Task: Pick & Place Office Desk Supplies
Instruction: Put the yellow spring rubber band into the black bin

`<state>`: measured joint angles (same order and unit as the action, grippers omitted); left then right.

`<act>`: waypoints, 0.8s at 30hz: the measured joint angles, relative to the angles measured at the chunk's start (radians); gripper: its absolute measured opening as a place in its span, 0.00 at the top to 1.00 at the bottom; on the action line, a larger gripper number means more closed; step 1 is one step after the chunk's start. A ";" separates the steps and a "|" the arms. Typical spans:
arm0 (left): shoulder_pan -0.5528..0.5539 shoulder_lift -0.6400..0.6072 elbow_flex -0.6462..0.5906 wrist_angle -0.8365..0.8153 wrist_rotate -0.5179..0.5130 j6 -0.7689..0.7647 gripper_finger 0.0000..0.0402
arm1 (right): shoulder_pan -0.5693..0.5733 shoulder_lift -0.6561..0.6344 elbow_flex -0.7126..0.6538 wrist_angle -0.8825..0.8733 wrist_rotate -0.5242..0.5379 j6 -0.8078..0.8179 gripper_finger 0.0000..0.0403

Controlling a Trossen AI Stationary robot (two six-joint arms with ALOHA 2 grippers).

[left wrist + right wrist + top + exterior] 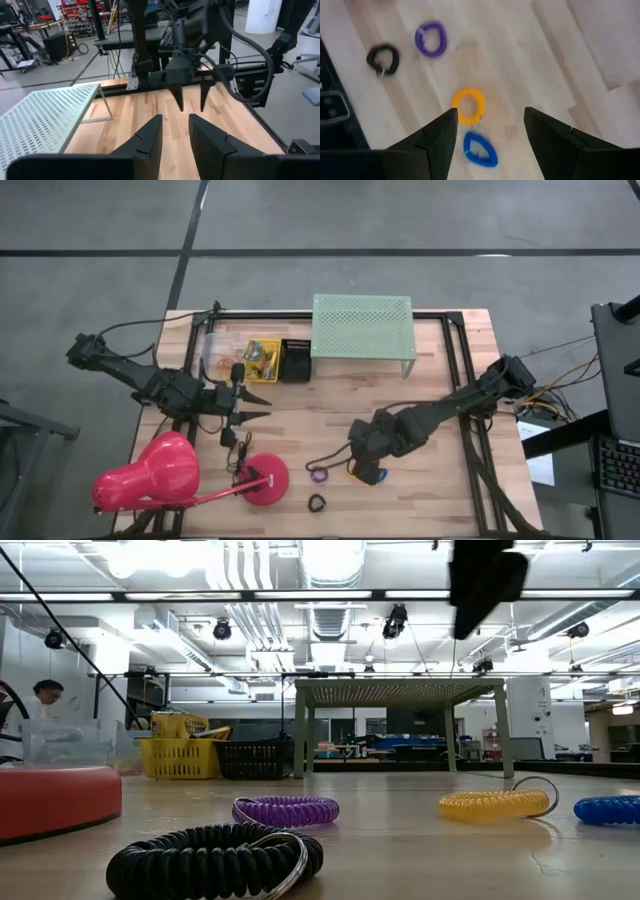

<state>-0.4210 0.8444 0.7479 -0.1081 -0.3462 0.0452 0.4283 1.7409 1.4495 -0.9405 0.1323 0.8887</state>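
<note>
Right pincer (490, 132) above wooden table (530, 65)

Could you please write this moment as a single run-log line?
right gripper: open, above orange loop and blue loop | left gripper: open, empty, waiting near yellow basket | purple, black loops: on table

You won't find any readable text, label, brand, number or sign here; the boxes in the yellow basket (263, 359) carry print too small for you to read.
</note>
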 joint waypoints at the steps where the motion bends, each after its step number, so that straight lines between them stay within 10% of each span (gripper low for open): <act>1: 0.000 0.000 0.000 0.000 0.000 0.000 0.76 | 0.010 0.000 -0.004 0.000 -0.003 0.006 0.44; 24: 0.001 0.002 0.000 0.000 -0.001 0.009 0.76 | 0.035 0.131 -0.110 0.086 -0.078 0.239 0.44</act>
<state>-0.4202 0.8459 0.7479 -0.1085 -0.3473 0.0540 0.4629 1.8720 1.3394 -0.8548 0.0547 1.1281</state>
